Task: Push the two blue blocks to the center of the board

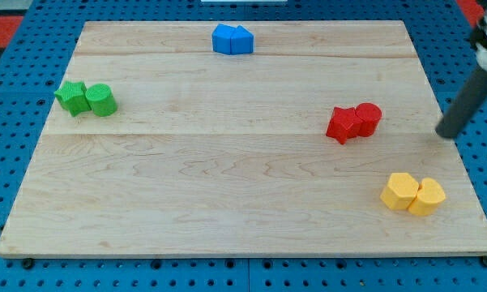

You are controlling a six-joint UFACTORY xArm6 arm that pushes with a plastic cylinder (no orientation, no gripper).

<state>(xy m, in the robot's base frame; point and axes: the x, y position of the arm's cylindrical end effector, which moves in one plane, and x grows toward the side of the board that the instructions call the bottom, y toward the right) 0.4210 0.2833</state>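
Two blue blocks (232,39) sit touching each other near the board's top edge, a little left of the middle; their shapes are hard to make out. My tip (446,134) is at the view's right, at the board's right edge, far from the blue blocks and to the right of the red pair. The rod slants up to the view's top right corner.
A green star-like block (71,97) and a green cylinder (100,100) touch at the left. A red star-like block (343,124) and a red cylinder (368,118) touch at the right. Two yellow blocks (412,194) touch at the bottom right. The wooden board (227,195) lies on a blue pegboard.
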